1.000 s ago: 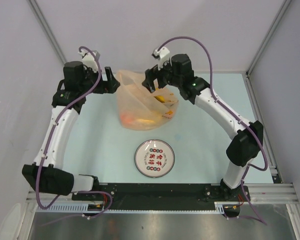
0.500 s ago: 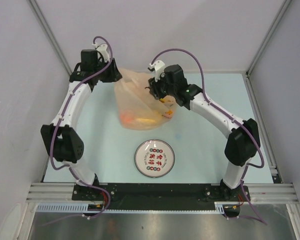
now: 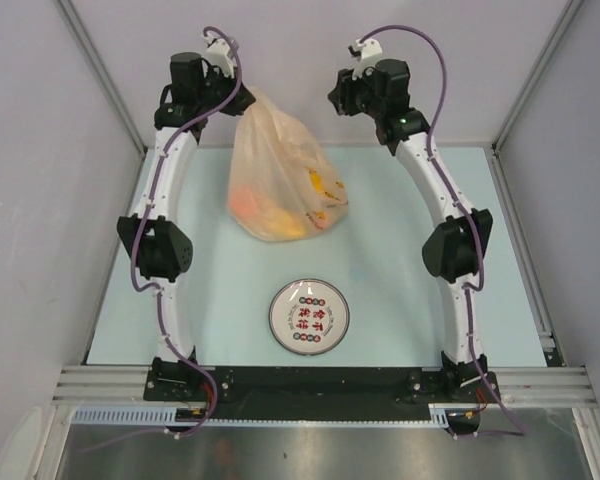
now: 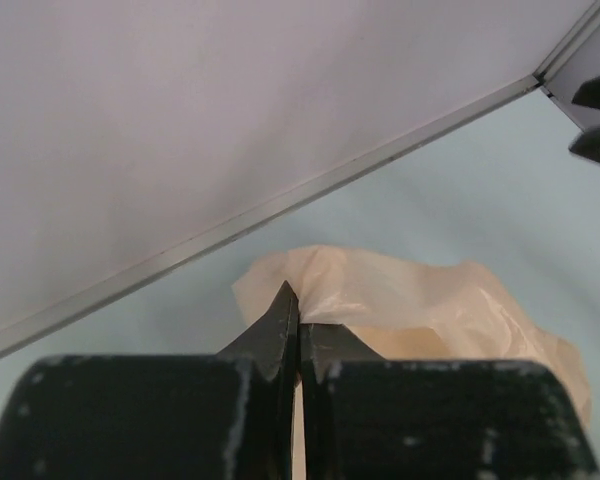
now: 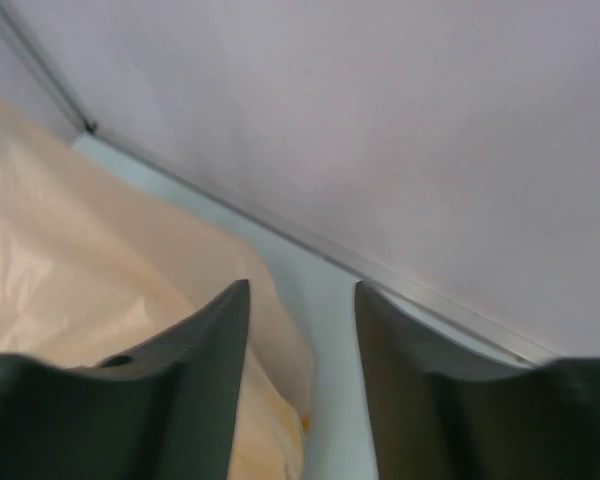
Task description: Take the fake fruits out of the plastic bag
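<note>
While our left gripper (image 4: 292, 298) pinches shut on a top fold of the thin, crinkly, translucent pale-orange plastic bag (image 3: 280, 165), our right gripper (image 5: 302, 292) stands part open and empty just beside it. Glossy yellow and orange fake fruits (image 3: 280, 215) bulge low inside the bag, which sags onto the smooth pale-blue table (image 3: 400, 300).

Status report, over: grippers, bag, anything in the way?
Left gripper shut on plastic bag at its top edge. Right gripper open, empty, apart from the bag. Fake fruits inside. Nothing in the way.
</note>
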Motion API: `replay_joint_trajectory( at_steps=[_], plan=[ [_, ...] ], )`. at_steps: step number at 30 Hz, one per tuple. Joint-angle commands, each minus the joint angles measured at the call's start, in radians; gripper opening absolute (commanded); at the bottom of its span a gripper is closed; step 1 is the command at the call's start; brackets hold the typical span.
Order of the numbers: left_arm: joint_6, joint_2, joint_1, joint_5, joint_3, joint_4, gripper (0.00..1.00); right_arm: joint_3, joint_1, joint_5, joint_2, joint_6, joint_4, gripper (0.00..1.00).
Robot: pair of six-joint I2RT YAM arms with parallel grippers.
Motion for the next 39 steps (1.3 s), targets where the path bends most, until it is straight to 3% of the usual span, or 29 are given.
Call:
replay_joint_trajectory(
  at_steps=[1, 7, 12, 20, 28, 29, 31, 39],
  plan=[
    [0.022, -0.093, -0.004, 0.074, -0.068, 0.059, 0.02, -0.197, 0.052, -0.164, -0.169, 0.029, -0.067, 0.62],
    [-0.027, -0.184, 0.0, 0.068, -0.263, 0.061, 0.02, -0.284, 0.113, -0.276, -0.223, 0.081, -0.094, 0.66],
    [-0.032, -0.205, 0.0, 0.035, -0.286, 0.041, 0.11, -0.293, 0.182, -0.264, -0.217, 0.021, -0.124, 0.7],
    [-0.029, -0.238, 0.004, 0.001, -0.293, 0.028, 0.14, -0.336, 0.223, -0.059, -0.223, -0.011, -0.161, 0.69],
    [-0.029, -0.254, 0.007, -0.022, -0.297, 0.027, 0.11, -0.449, 0.249, -0.028, -0.282, -0.013, -0.169, 0.61],
    [-0.031, -0.256, 0.007, -0.022, -0.3, 0.028, 0.11, -0.455, 0.251, -0.032, -0.282, -0.011, -0.166, 0.54],
    [-0.034, -0.256, 0.007, -0.021, -0.306, 0.03, 0.11, -0.454, 0.257, -0.04, -0.279, -0.008, -0.169, 0.52],
    [-0.024, -0.265, 0.006, -0.039, -0.31, 0.033, 0.11, -0.4, 0.272, -0.071, -0.214, -0.011, -0.152, 0.61]
  ],
)
